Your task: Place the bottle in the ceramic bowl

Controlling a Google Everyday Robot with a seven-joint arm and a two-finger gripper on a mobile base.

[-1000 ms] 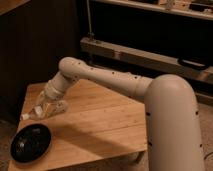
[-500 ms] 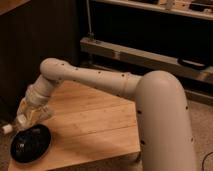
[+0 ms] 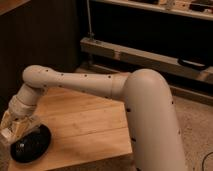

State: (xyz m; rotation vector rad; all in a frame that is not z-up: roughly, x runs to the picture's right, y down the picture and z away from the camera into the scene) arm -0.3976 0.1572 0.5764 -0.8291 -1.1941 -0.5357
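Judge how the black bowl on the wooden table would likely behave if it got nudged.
The ceramic bowl looks wide and shallow, so tipping seems unlikely. Its glossy surface suggests sliding on the table. It sits near the edge below the hand, so it could fall and break.

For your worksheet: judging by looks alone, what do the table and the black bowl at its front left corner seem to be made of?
Table: looks like pale wood, matt, with plank seams and grain lines showing.
Ceramic bowl: glossy black, probably glazed ceramic, since its rim catches light; the look alone cannot rule out plastic.
The gripper hangs directly over the bowl's left part.

My gripper (image 3: 16,131) hangs over the bowl (image 3: 35,147); the table (image 3: 85,125) to its right lies open.
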